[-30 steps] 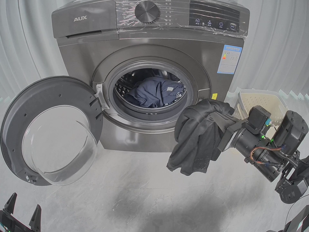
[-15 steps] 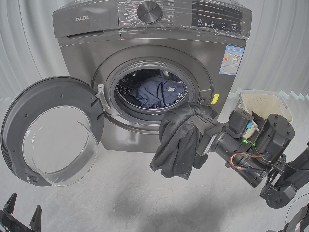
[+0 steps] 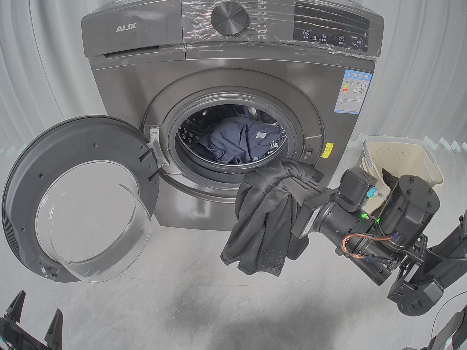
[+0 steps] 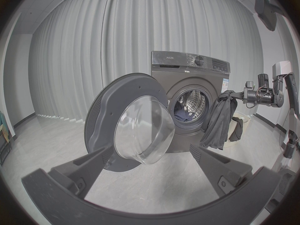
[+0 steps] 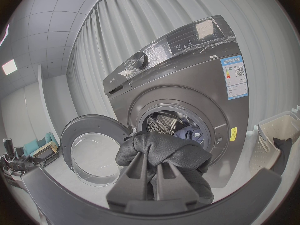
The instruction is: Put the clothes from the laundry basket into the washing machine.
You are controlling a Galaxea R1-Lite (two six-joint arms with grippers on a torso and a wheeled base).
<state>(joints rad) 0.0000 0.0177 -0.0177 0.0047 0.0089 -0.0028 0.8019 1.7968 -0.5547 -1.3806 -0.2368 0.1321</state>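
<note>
Noted right gripper (image 3: pixel 302 183) at centre right of the head view, fingers (image 5: pixel 139 169) narrow and pinched on a black garment (image 3: pixel 265 215) hanging before the lower right rim of the washing machine (image 3: pixel 233 74) opening. Found door (image 3: pixel 73 137) swung open at left, navy garment (image 3: pixel 238 139) inside the machine. Recorded laundry basket (image 3: pixel 404 154) at right beside the machine, dark cloth (image 5: pixel 282 150) draped in it. Logged left gripper (image 3: pixel 34 319) at lower left corner, fingers wide apart, holding nothing
</note>
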